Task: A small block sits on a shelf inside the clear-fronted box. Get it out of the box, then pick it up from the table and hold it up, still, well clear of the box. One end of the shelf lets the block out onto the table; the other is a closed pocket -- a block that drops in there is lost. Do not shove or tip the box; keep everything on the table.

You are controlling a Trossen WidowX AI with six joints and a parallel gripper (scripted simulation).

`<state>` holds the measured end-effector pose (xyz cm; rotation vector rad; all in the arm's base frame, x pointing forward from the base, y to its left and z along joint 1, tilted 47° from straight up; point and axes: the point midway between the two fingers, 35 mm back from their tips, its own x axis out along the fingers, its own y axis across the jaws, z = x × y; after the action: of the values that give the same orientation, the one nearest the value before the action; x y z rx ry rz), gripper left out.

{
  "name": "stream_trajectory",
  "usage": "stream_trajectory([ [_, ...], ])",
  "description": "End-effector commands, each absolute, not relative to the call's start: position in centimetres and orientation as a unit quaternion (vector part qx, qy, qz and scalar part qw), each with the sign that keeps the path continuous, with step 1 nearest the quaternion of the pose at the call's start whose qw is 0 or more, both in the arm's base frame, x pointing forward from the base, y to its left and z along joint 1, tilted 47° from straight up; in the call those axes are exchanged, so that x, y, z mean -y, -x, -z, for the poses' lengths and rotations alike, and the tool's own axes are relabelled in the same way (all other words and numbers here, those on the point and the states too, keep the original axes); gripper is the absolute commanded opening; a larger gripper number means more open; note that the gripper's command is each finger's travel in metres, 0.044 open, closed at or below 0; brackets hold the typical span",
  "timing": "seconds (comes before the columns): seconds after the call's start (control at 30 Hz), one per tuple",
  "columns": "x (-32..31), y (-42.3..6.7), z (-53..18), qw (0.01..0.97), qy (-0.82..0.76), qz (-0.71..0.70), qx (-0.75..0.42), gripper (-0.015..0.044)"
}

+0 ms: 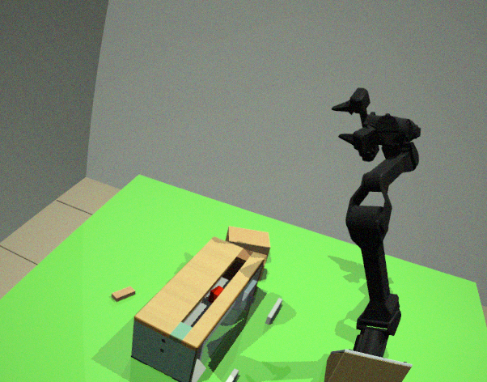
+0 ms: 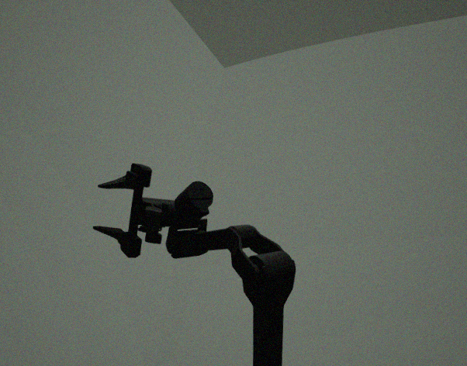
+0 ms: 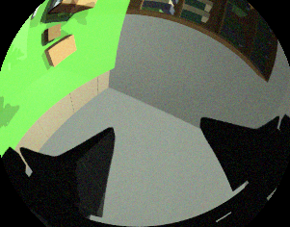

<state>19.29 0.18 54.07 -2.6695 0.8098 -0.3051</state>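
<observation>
The box (image 1: 175, 283) stands on the green table, with a wooden top, a long slot in that top and a clear front facing right. Through the slot the small red block (image 1: 216, 293) shows near the middle of the slot's length, on or beside a light grey strip (image 1: 196, 312) that looks like the shelf. Which end is the pocket I cannot tell. My gripper (image 1: 335, 122) (image 2: 96, 206) (image 3: 159, 127) is open and empty, high above the table and to the right of the box, fingers pointing left in the top and exterior views.
A wooden block (image 1: 248, 238) stands at the box's far end. A small wooden piece (image 1: 124, 294) lies left of the box. A pale bar (image 1: 273, 311) lies right of it and another (image 1: 232, 375) near the bottom edge. A brown panel (image 1: 365, 368) stands near the arm's base.
</observation>
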Motion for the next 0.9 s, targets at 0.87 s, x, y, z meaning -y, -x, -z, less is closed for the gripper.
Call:
stream_trajectory([
  [0.87, 17.9, -15.2, -59.9, 0.932, 0.14, 0.24, 0.235, 0.04],
])
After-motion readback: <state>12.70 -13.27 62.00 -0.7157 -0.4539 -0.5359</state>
